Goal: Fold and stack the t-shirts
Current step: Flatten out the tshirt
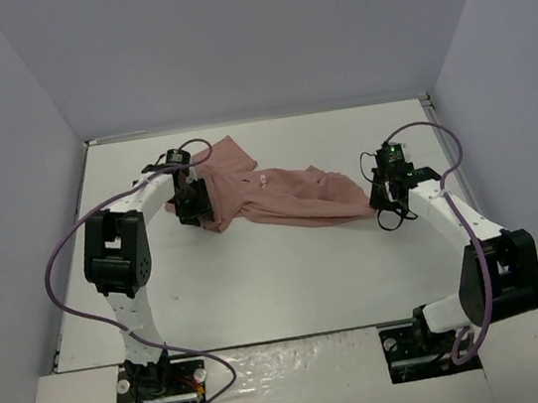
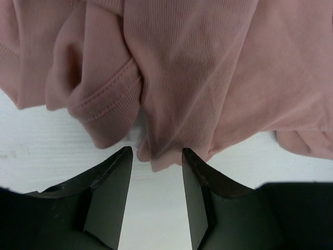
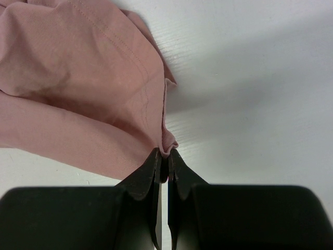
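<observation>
A dusty-pink t-shirt (image 1: 284, 197) lies crumpled in a long band across the far middle of the white table (image 1: 280, 280). My left gripper (image 1: 193, 208) is at its left end. In the left wrist view the jaws (image 2: 156, 153) stand apart on either side of a hanging fold of the t-shirt (image 2: 208, 67), whose tip sits between the fingertips without being pinched. My right gripper (image 1: 377, 202) is at the shirt's right end. In the right wrist view it (image 3: 167, 154) is shut on a small bunch of the t-shirt's (image 3: 78, 78) edge. The chest print is only a faint mark (image 1: 262, 180).
Grey walls enclose the table on the left, back and right. Both arm bases (image 1: 159, 382) stand at the near edge, with purple cables (image 1: 57, 261) looping beside the arms. Bare white tabletop lies in front of the shirt.
</observation>
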`<control>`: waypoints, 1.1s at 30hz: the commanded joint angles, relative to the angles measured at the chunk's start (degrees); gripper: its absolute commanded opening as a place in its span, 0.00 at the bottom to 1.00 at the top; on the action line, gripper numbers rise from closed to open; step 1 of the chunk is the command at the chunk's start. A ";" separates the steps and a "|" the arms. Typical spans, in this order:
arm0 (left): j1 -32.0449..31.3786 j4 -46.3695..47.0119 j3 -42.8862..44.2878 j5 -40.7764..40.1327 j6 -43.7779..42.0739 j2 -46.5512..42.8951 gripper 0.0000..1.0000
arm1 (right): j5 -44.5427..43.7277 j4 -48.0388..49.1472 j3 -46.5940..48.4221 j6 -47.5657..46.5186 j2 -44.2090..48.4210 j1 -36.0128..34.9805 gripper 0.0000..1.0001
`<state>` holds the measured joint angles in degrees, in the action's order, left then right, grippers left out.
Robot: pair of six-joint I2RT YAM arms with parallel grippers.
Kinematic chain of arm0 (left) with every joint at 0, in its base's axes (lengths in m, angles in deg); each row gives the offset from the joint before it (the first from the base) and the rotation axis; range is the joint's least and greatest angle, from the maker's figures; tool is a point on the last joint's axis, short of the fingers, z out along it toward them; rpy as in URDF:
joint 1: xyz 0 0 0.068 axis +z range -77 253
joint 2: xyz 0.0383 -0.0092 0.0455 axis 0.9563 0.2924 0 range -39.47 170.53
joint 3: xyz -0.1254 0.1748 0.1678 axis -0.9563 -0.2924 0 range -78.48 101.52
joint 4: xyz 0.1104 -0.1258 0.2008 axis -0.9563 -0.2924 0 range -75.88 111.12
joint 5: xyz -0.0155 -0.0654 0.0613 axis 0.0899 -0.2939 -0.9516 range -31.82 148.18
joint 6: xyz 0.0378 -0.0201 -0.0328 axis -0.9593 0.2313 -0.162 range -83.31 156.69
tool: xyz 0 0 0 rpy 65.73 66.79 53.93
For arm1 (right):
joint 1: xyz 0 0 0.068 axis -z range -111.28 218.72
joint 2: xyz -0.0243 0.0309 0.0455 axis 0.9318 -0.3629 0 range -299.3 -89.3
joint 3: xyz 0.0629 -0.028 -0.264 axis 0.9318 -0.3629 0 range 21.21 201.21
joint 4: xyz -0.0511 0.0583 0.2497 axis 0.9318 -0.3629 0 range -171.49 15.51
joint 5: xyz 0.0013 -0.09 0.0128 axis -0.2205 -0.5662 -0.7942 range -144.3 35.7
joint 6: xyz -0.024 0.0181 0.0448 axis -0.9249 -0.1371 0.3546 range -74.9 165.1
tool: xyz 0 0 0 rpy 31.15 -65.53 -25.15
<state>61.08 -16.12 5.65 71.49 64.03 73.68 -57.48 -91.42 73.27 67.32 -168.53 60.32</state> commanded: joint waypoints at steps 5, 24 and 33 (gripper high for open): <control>0.15 1.90 4.55 0.09 -1.55 -0.13 0.37 | -0.60 0.80 -0.50 -0.29 2.59 -0.56 0.00; 0.17 -1.13 4.84 1.63 -1.87 -6.31 0.00 | -1.49 0.83 1.08 -0.41 2.37 -0.55 0.00; 5.02 -12.91 16.36 4.58 -2.07 -17.16 0.00 | -3.99 -2.36 10.50 0.07 4.82 -0.26 0.00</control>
<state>62.62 -23.63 15.24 73.65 62.60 66.48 -58.16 -92.90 77.03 67.40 -167.51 60.32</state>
